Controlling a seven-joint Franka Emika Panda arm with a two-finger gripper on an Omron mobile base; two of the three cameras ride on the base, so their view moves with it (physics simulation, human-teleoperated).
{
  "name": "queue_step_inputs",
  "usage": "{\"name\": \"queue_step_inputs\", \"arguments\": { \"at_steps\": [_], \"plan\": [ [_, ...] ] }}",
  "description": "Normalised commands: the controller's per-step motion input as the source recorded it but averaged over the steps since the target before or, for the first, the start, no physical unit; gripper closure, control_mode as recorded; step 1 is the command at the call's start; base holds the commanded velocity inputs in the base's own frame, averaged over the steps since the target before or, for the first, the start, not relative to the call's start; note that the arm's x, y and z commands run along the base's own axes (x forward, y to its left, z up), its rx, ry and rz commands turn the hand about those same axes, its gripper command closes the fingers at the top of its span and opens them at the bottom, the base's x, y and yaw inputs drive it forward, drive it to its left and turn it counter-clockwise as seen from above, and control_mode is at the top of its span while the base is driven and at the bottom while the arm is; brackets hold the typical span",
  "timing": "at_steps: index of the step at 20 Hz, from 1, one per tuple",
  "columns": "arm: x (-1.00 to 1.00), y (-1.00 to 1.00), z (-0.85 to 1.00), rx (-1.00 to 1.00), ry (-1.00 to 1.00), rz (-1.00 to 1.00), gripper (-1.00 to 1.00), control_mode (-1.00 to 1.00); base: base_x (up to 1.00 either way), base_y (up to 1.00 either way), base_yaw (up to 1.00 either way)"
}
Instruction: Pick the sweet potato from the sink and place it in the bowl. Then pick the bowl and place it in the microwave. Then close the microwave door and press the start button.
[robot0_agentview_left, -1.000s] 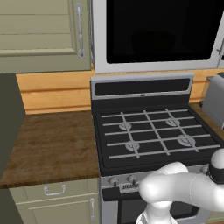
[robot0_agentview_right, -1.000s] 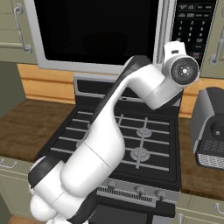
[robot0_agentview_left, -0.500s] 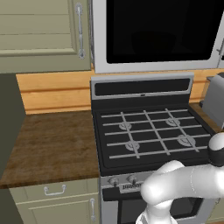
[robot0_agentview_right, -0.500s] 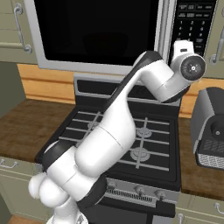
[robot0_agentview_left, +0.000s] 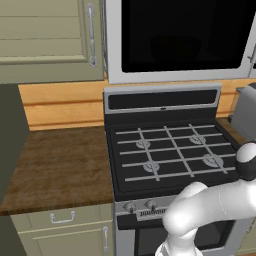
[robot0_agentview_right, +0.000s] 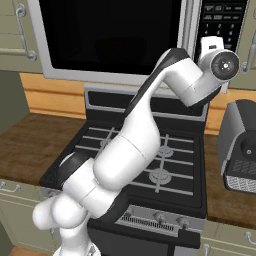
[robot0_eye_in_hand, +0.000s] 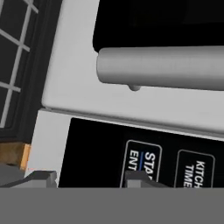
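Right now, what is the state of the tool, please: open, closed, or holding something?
Tool: fingers apart and nothing between them, right at the microwave keypad; whether it is fully open cannot be told.

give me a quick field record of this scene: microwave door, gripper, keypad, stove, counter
microwave door: shut, dark glass, bar handle close before the hand
gripper: up at the keypad panel, fingertips apart, nothing between them
start button: just ahead of one fingertip; contact cannot be told
stove: gas, burners bare
counter: brown wood, left of stove
coffee machine: on counter right of stove
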Motion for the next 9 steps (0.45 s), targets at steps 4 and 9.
{"name": "queue_step_inputs", "arguments": {
  "at_steps": [4, 9],
  "plan": [
    [0.0, -0.07, -0.45, 0.03, -0.02, 0.0, -1.0, -1.0, 0.0, 0.0, 0.0],
    [-0.14, 0.01, -0.39, 0.02, -0.01, 0.0, -1.0, -1.0, 0.0, 0.0, 0.0]
  ]
}}
